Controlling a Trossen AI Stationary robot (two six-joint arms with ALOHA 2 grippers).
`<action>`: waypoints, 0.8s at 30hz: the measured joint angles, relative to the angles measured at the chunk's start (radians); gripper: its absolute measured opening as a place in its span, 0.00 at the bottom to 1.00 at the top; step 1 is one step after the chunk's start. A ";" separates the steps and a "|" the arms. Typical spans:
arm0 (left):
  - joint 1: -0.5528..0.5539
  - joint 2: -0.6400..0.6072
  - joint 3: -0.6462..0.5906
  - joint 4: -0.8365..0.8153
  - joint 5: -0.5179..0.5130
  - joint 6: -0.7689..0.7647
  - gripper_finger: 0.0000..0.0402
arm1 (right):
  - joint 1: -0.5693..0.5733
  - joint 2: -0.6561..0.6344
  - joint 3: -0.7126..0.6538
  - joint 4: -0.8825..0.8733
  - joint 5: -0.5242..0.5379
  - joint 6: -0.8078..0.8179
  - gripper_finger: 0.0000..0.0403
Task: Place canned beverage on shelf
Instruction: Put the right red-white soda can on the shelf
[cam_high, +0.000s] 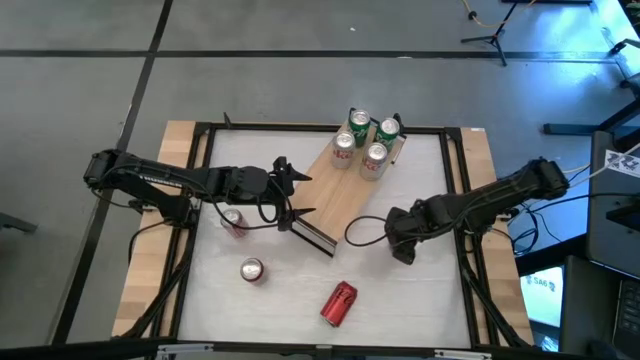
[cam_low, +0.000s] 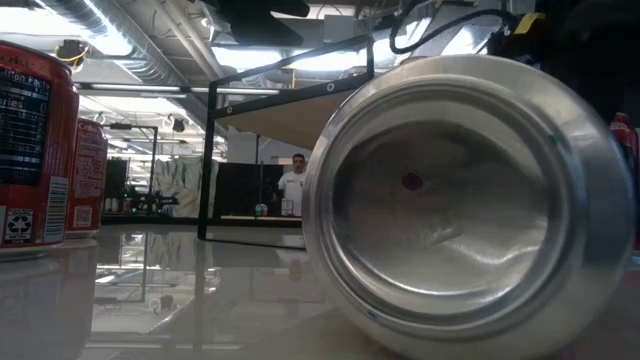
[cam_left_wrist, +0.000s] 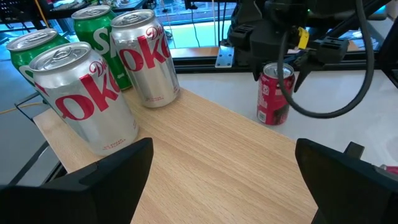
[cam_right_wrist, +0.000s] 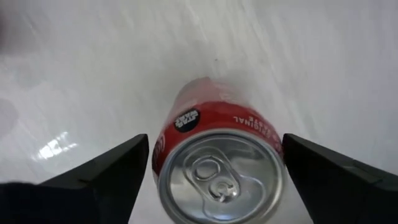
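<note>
The shelf is a light-wood board running from the table's middle toward the far edge. Two silver cans and two green cans stand at its far end. My left gripper hovers open over the shelf's near end, with nothing between its fingers. A red canned beverage stands upright on the white table right of the shelf. My right gripper points down over it, open, with a finger on either side of the can's top and a gap to each. The high view hides this can under the gripper.
Two more red cans stand upright on the table: one below my left arm and one nearer the front. A third red can lies on its side near the front edge, its base filling the low view. A dark frame rims the table.
</note>
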 joint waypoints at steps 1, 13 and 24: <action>0.000 0.000 0.000 0.000 0.000 0.000 0.96 | 0.000 -0.005 0.000 -0.001 0.002 -0.030 0.90; 0.000 0.000 0.000 0.000 0.000 0.000 0.96 | 0.000 -0.052 0.000 -0.007 0.018 -0.624 0.89; 0.000 0.000 0.000 0.000 0.000 0.000 0.96 | 0.000 -0.052 0.000 0.010 0.015 -0.899 0.89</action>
